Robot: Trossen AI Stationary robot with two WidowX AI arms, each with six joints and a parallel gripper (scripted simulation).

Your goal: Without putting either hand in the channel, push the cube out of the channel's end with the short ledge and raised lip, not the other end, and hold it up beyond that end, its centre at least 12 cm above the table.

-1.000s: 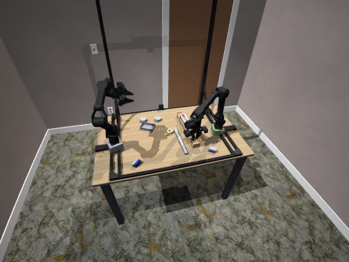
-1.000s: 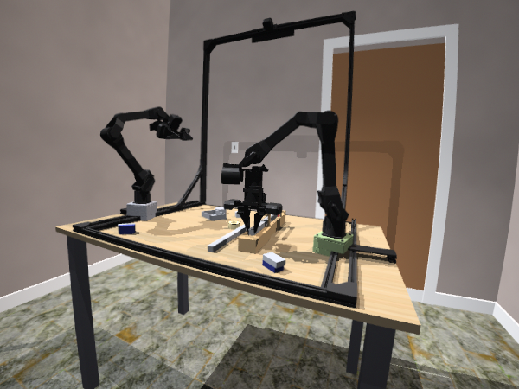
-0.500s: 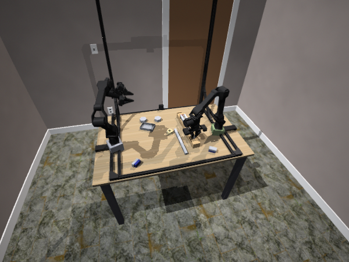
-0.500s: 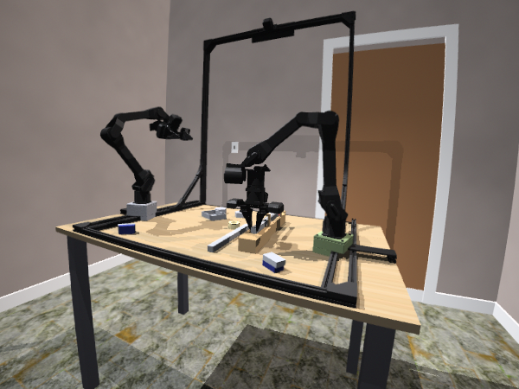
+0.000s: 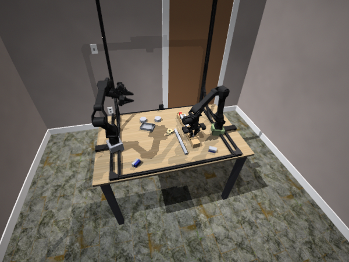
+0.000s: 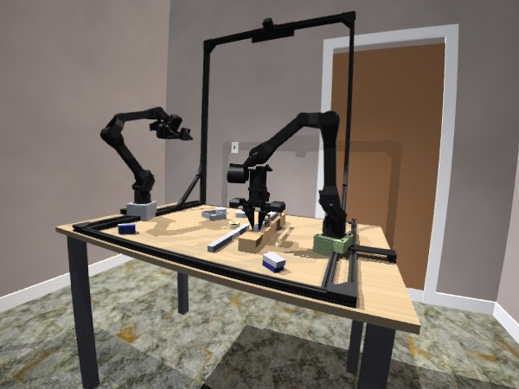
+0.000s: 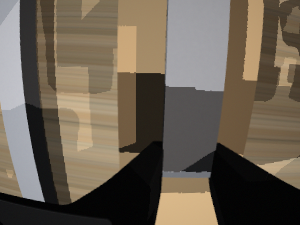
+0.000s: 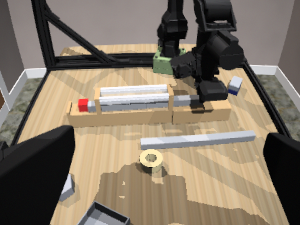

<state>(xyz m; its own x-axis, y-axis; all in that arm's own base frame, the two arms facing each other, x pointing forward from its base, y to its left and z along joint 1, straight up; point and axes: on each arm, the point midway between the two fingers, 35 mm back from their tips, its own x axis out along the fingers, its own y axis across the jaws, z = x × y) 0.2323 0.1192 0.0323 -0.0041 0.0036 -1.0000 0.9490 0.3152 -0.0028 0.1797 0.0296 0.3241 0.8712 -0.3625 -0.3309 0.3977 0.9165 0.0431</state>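
Cube (image 5: 180,113) (image 8: 83,105), small and bright red, sits out of the covered channel (image 5: 195,142) (image 6: 246,245) (image 8: 120,118) on the short ledge beside its raised lip, a grey bar (image 6: 256,227) (image 7: 195,50) (image 8: 186,101) behind it. The left claw (image 5: 193,135) (image 6: 256,229) (image 7: 185,151) (image 8: 200,99) grips that bar as the push appears nearly finished; the wide, empty right claw (image 5: 133,96) (image 6: 190,137) (image 8: 170,134) should next grasp the cube and lift it beyond that end.

Overhead: pale roof bars (image 8: 134,101) (image 5: 182,116) cover the middle of the tan wooden channel (image 5: 195,142) (image 6: 251,243) (image 7: 145,15) (image 8: 120,118) | Open above: red cube (image 8: 83,105) (image 5: 180,113), beyond those bars | Beside channel: loose grey square bar (image 5: 181,141) (image 6: 227,237) (image 7: 10,60) (image 8: 197,139), a bare strip between | My right gripper (image 5: 134,96) (image 6: 190,137) (image 8: 174,141): high, well apart from everything on the table | Low obstacle: cream ring (image 5: 167,133) (image 6: 233,226) (image 8: 142,160)
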